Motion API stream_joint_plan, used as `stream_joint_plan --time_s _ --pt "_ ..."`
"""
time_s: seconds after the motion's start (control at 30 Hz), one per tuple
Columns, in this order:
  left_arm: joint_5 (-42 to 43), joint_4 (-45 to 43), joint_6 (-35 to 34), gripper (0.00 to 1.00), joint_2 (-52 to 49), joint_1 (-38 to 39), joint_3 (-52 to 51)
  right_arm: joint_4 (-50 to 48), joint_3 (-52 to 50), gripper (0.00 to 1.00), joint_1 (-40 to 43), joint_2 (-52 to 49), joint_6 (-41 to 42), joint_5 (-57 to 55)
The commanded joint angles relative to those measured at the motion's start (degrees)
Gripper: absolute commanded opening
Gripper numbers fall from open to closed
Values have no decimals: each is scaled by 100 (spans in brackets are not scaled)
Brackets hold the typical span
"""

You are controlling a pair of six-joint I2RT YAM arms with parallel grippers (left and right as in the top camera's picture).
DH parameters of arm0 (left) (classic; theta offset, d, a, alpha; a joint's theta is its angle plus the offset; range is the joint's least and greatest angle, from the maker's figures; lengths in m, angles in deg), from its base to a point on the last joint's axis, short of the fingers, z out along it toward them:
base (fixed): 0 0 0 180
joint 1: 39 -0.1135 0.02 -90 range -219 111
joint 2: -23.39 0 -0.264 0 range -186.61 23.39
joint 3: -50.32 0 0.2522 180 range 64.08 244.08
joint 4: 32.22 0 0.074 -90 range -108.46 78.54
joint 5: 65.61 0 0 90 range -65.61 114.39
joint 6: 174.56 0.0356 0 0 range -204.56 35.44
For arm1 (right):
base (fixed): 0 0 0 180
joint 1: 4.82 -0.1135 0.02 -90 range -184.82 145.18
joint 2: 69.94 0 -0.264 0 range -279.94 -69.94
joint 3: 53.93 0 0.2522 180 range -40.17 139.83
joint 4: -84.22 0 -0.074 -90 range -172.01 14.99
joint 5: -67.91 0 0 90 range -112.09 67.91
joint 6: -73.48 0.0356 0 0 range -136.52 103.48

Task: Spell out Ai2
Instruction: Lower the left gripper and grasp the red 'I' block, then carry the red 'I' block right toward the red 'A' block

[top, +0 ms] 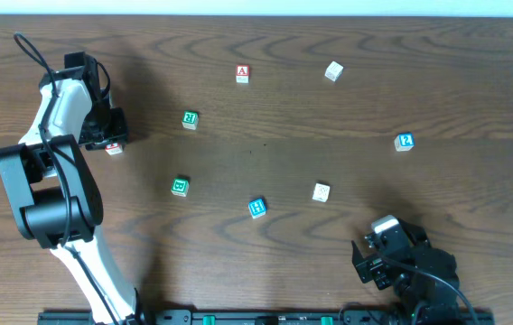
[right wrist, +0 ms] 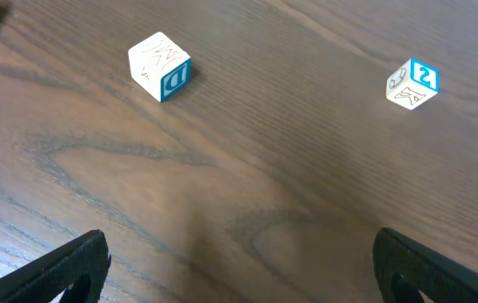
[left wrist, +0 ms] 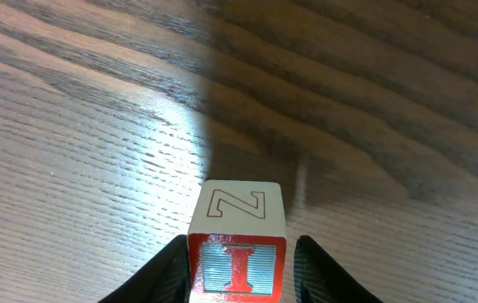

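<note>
Left wrist: I block (left wrist: 237, 263) faces camera, I upright, Z up.

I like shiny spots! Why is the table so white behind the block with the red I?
Left wrist view: glare, light bouncing off the table behind the I block, with darker shadow to its right. Overhead view: no such bright patch.

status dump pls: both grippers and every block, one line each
left gripper: closing on I block
I block: between the fingers, not yet held, Z face up
right gripper: open, empty
A block: loose
2 block: loose
D block: loose
upper green block: loose
lower green block: loose
blue block: loose
far white block: loose
</note>
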Motion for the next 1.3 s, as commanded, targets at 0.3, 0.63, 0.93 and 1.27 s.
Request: stream_joint_plan --time_s 0.3,0.63,0.93,1.27 --pt "-57 17 57 28 -55 -13 81 24 -66 99 46 37 -48 46" --pt "74 20 -79 16 -48 -7 175 24 -66 99 46 37 -48 46" --pt "485 496 -498 6 -48 415 1764 24 -66 99 46 37 -48 46" --pt "-155 -138 -748 5 -79 2286 2566 24 -66 99 46 37 -48 46"
